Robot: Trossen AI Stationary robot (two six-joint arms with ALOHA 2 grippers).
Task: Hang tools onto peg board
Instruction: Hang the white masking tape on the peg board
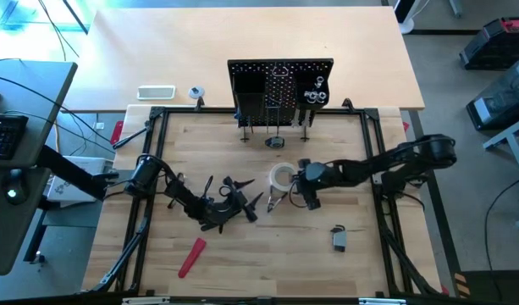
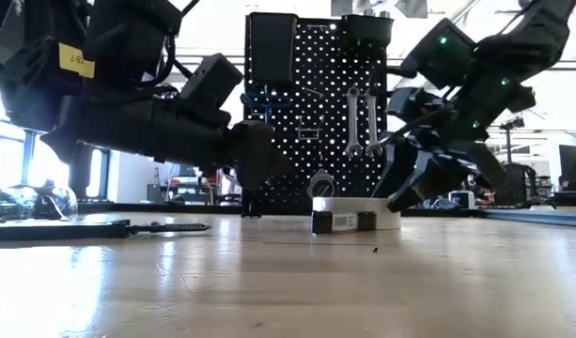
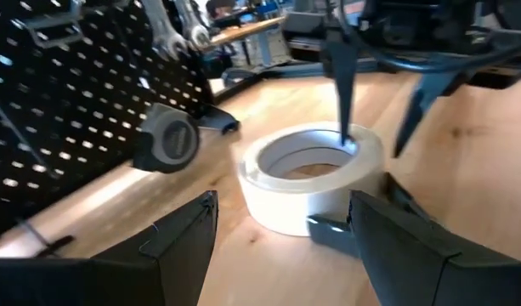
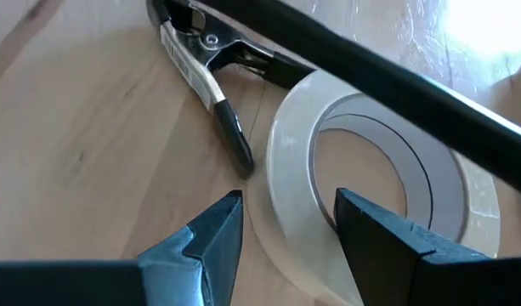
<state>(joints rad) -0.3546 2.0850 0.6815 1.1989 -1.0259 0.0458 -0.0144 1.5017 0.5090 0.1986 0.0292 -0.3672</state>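
Observation:
The white tape roll (image 1: pixel 282 176) lies flat on the table in front of the black peg board (image 1: pixel 280 89), where two silver wrenches (image 2: pixel 361 117) hang. My right gripper (image 4: pixel 281 238) is open and slants down over the roll, one finger inside the roll's hole and one outside its wall. My left gripper (image 3: pixel 285 255) is open and level, pointing at the roll from the table's left, a short way off. Pliers (image 4: pixel 201 68) lie beside the roll. The round tape measure (image 3: pixel 165 143) sits at the board's foot. A red-handled tool (image 1: pixel 191 257) lies near the front left. My right gripper straddles the roll's wall (image 4: pixel 285 183) from above, slanting in from the table's right. One finger (image 3: pixel 345 93) reaches into the hole and the other (image 3: pixel 413 110) stands outside. I cannot tell whether either finger touches the roll. The roll lies flat on the table.
A small light grey object with a black top (image 1: pixel 339 239) lies near the front right. The peg board stands upright at the far side with black bins (image 2: pixel 271 47) and hooks. A black frame (image 1: pixel 157 119) borders the work area.

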